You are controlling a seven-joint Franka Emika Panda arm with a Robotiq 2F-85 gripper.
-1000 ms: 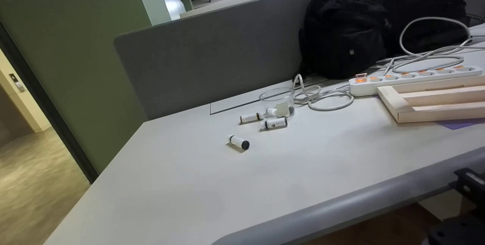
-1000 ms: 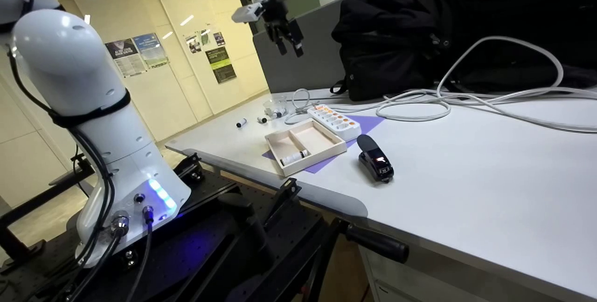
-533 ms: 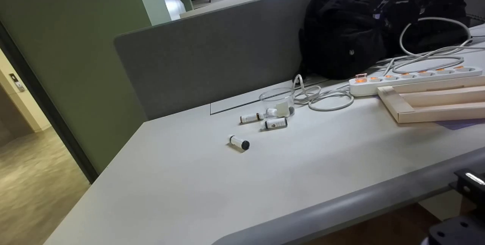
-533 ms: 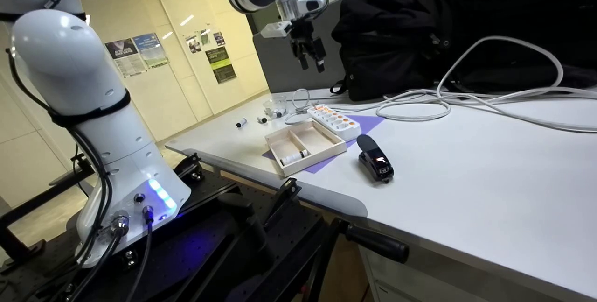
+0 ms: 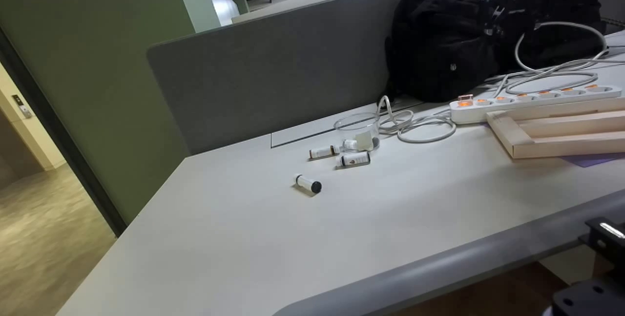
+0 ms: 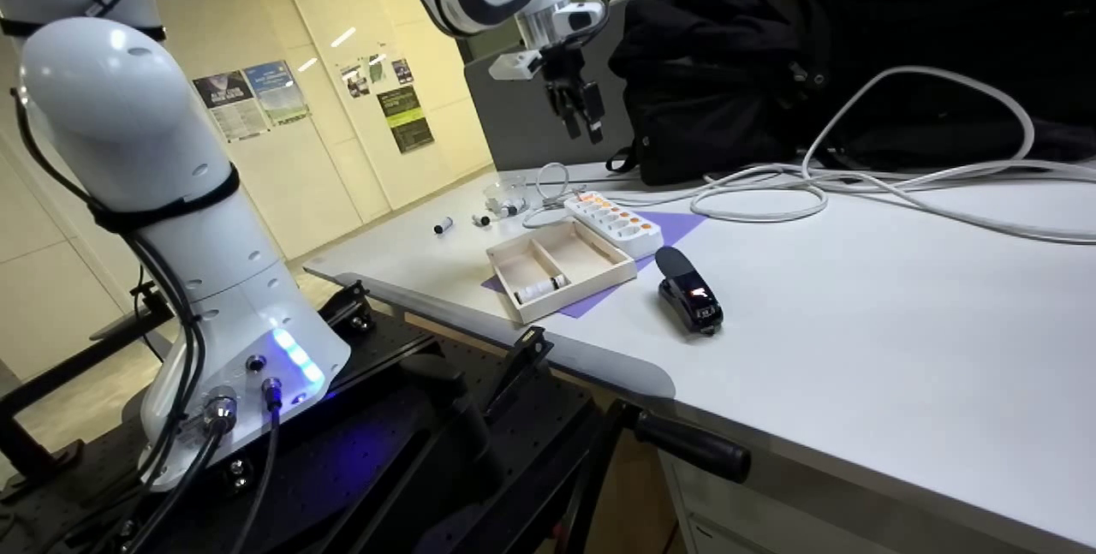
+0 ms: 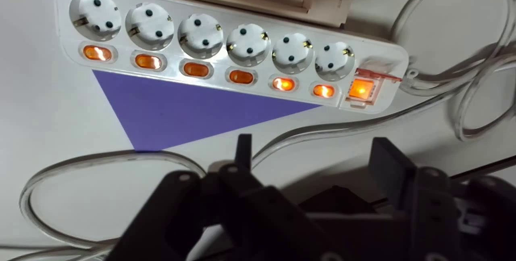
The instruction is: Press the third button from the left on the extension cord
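The extension cord (image 7: 221, 61) is a long white power strip with a row of sockets and a row of orange buttons. It lies on the table and also shows in both exterior views (image 5: 532, 101) (image 6: 612, 220). In the wrist view, the third button from the left (image 7: 196, 69) looks dim, like the fourth beside it. The other buttons and the square main switch (image 7: 361, 88) look bright. My gripper (image 7: 312, 144) is open and empty, its fingers apart below the strip in the picture. In an exterior view the gripper (image 6: 584, 133) hangs above the strip, touching nothing.
A pale wooden tray (image 6: 561, 304) lies along the strip's side, over a purple sheet (image 7: 181, 107). White cables (image 7: 322, 132) loop around the strip. A black backpack (image 6: 711, 92) stands behind. A black device (image 6: 687, 293), small white bottles (image 5: 354, 159) and a clear cup (image 5: 359, 123) are on the table.
In an exterior view my gripper has moved right and down, toward the space above the strip, slower in the last half second. The objects on the table have not moved.
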